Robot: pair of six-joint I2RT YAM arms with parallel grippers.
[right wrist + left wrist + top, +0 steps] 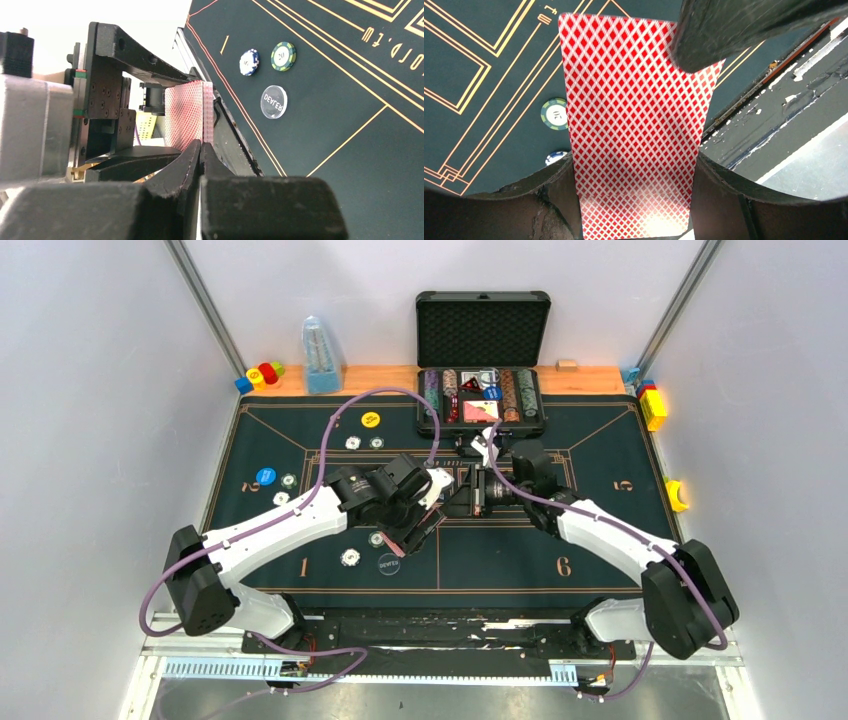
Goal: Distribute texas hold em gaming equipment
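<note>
My left gripper (pixel 634 170) is shut on a deck of red-backed playing cards (pixel 634 135), held over the green mat (pixel 600 530) near its middle. From the right, my right gripper (pixel 200 147) reaches in, its jaws pressed together at the deck's (pixel 187 112) far edge; a dark finger (pixel 724 30) covers the top card's corner. In the top view the two grippers (pixel 432 485) (pixel 470 490) meet tip to tip. A green chip (pixel 554 113), a blue-white chip (pixel 555 157) and the clear dealer disc (pixel 274 101) lie on the mat below. Other chips (pixel 352 442), a yellow disc (pixel 370 419) and a blue disc (pixel 265 477) lie at the left.
An open black case (pixel 482 328) with chip rows and cards stands at the mat's far edge. A tall clear blue bottle-like object (pixel 321 355) and toy blocks (pixel 260 375) sit at the back left. More blocks (pixel 652 405) and a yellow piece (pixel 677 494) line the right wall.
</note>
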